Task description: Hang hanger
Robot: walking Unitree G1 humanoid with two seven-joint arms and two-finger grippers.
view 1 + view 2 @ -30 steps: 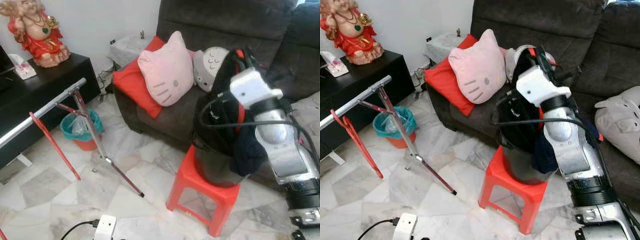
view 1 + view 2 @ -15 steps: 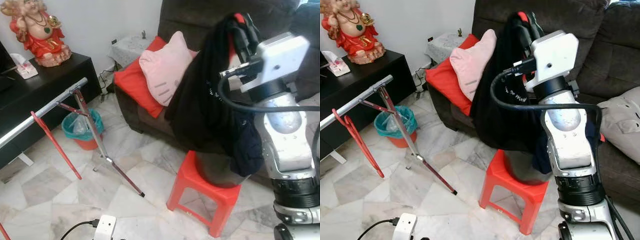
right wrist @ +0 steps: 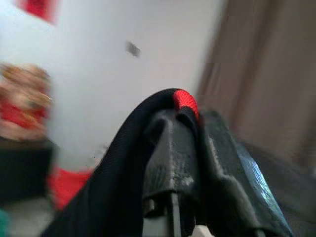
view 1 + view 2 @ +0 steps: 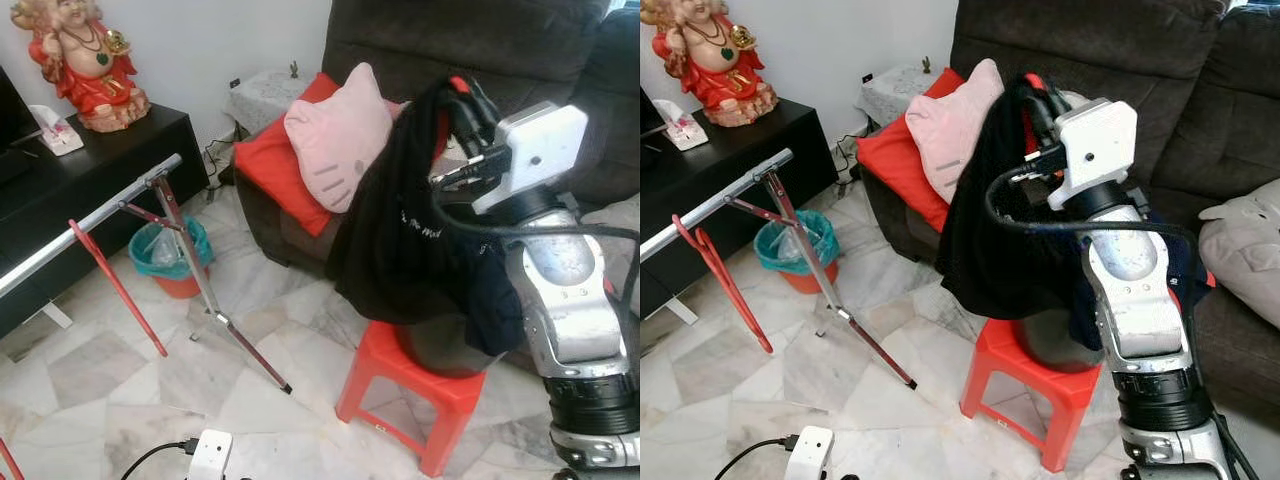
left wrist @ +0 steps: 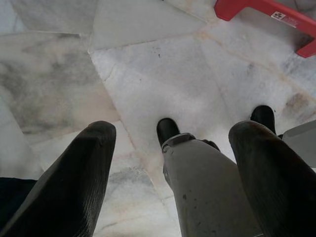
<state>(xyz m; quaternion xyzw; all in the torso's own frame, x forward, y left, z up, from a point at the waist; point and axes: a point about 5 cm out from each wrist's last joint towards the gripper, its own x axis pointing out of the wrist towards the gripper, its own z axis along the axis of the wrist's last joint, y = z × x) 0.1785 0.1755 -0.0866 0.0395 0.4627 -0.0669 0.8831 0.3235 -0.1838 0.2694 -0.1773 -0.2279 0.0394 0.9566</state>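
My right gripper [image 4: 462,98] is raised in front of the sofa and is shut on a black garment [image 4: 405,250] with red trim. The garment hangs down over a black bucket [image 4: 440,350] on a red stool [image 4: 415,390]. In the right wrist view the fingers [image 3: 173,148] pinch the garment's red trim with black cloth draped over them. A silver rack rail [image 4: 90,218] slants at the left, with a red hanger [image 4: 115,285] hooked on it. My left gripper [image 5: 173,129] hangs open above the marble floor.
A dark sofa [image 4: 470,40] holds a pink cat cushion [image 4: 335,135] and a red cushion [image 4: 270,165]. The rack's leg [image 4: 245,345] runs toward the stool. A teal bin [image 4: 165,255] stands by a black cabinet [image 4: 90,150] with a red statue [image 4: 85,60]. The white camera on my left wrist shows above the floor.
My right gripper rose from the bucket, drawing the black garment up and out. It now hangs free over the stool, a little lower than half a second ago.
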